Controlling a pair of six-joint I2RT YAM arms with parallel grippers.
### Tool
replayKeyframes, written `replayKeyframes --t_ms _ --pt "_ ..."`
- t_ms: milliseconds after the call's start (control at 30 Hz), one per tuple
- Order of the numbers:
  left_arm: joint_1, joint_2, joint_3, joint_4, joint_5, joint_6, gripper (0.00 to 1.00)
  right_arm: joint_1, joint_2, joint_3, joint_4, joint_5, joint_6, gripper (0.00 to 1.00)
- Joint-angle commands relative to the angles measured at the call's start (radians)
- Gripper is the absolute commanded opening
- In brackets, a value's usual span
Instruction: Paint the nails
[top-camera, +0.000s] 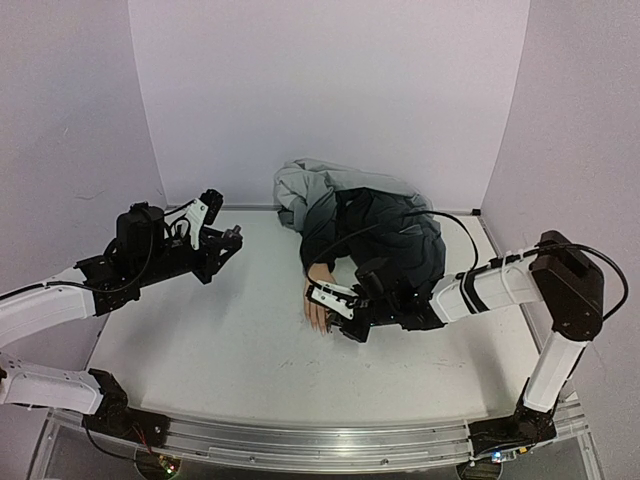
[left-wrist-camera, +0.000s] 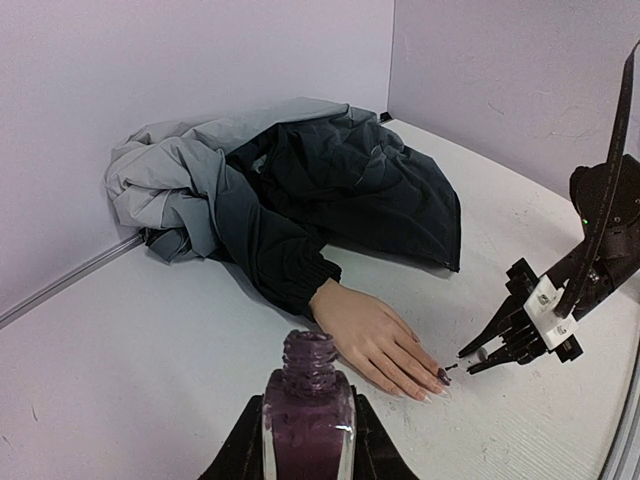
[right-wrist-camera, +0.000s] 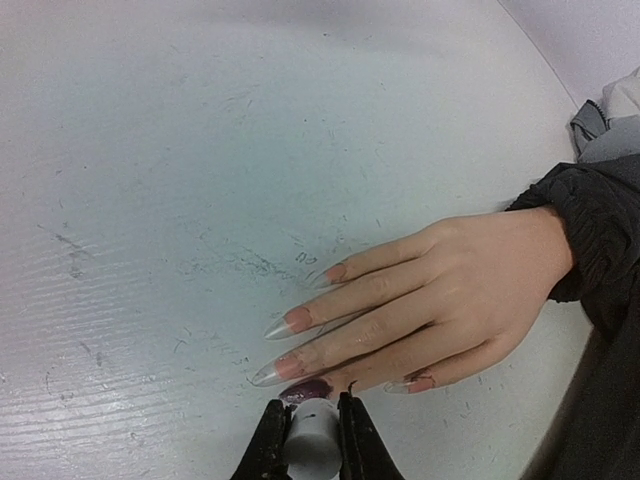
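A pale mannequin hand (right-wrist-camera: 450, 285) lies flat on the white table, its wrist in a dark sleeve. One nail (right-wrist-camera: 306, 390) is dark purple; the other nails (right-wrist-camera: 298, 319) are skin-toned with long clear tips. My right gripper (right-wrist-camera: 310, 402) is shut on the white polish cap (right-wrist-camera: 312, 438), just in front of the purple nail. From the left wrist view, the cap's small dark brush tip (left-wrist-camera: 451, 368) sits right beside that nail (left-wrist-camera: 443, 376). My left gripper (left-wrist-camera: 308, 408) is shut on the open purple polish bottle (left-wrist-camera: 308, 420), well left of the hand (top-camera: 316, 312).
A grey and black jacket (top-camera: 350, 215) is heaped against the back wall, its sleeve running down to the hand. White walls close in the table at the back and on both sides. The right arm (top-camera: 500, 285) reaches in from the right.
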Motion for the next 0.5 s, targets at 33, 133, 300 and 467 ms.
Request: replayKeyframes --t_ms 33,133,300,467 --pt "0.006 -0.023 0.059 0.05 0.006 -0.013 0.0 -0.001 0.015 0.041 -0.001 -0.017 0.002 0.0" --pt "0.006 -0.022 0.059 0.05 0.006 -0.013 0.0 -0.001 0.015 0.041 -0.001 -0.014 0.001 0.0" --pt "0.006 -0.025 0.06 0.05 0.006 -0.013 0.0 -0.002 0.029 0.049 -0.004 -0.016 0.001 0.0" --pt "0.006 -0.025 0.06 0.05 0.006 -0.013 0.0 -0.001 0.034 0.052 -0.005 -0.008 -0.001 0.0"
